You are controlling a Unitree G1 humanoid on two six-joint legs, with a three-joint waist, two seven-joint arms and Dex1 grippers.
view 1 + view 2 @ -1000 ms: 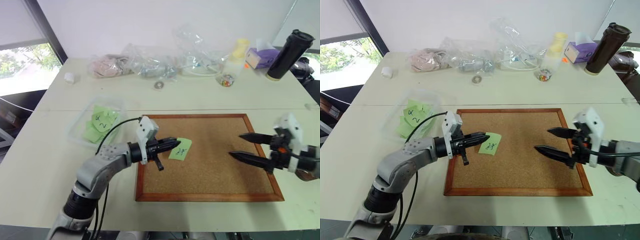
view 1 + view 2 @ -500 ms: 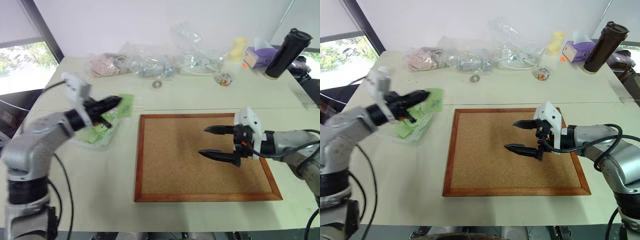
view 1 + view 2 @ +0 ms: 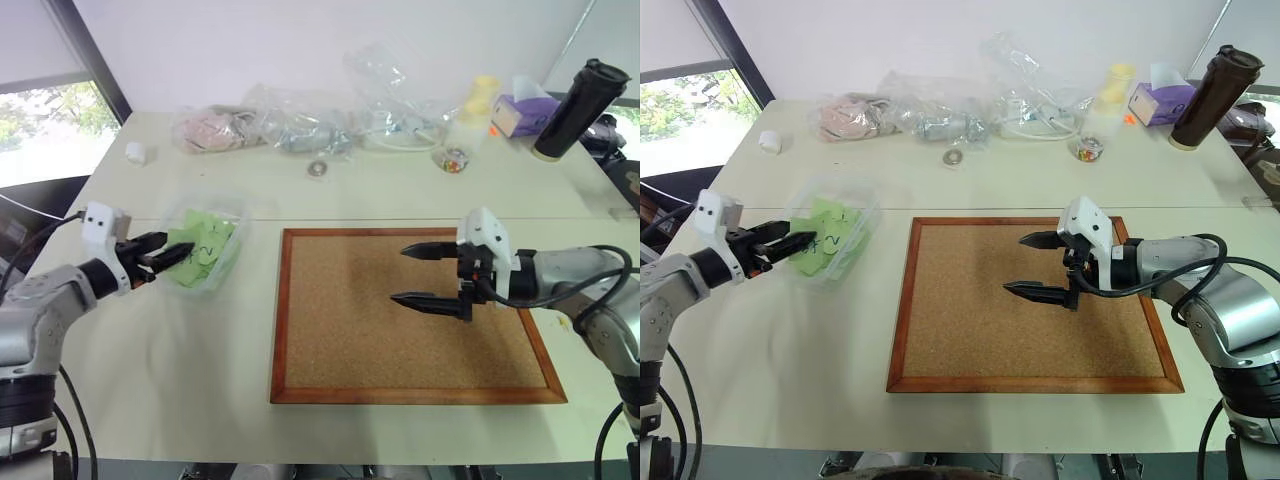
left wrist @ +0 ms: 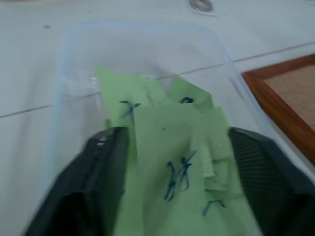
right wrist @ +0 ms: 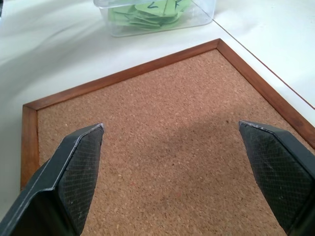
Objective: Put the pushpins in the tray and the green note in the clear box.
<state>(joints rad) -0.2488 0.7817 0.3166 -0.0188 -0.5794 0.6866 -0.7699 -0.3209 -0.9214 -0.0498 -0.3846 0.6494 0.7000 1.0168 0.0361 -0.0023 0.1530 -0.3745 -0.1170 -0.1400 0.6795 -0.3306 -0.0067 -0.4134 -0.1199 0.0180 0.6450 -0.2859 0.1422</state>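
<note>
Now the small light green paper note with dark scribbles [image 4: 179, 162] lies on top of the other green notes [image 3: 205, 240] inside the shallow clear plastic box [image 3: 232, 258], which stands on the pale counter [image 3: 200, 340] just beside the left edge of the wood-framed corkboard [image 3: 410, 315]; it sits there because that box is where the task wants it; the left gripper [image 3: 160, 255] hovers at the box's near-left rim with its two black fingers [image 4: 106, 162] spread either side of the note, released and grasping nothing, which reads as a drop just made; the right gripper [image 3: 425, 275] hangs over the middle of the corkboard, jaws wide apart and empty, probably parked out of the way; no pushpins or small wooden tray can be made out, so that half of the task cannot be judged; a dark tumbler [image 3: 568, 110], a small jar of coloured pins [image 3: 453, 160] and crumpled clear bags [image 3: 300, 125] line the far edge of the counter. Against a second earlier, the note has left the corkboard, where the left gripper pinched it shut; that arm has swung out to the box and let go, while the right gripper has drifted from the board's right edge toward its centre, open throughout.
</note>
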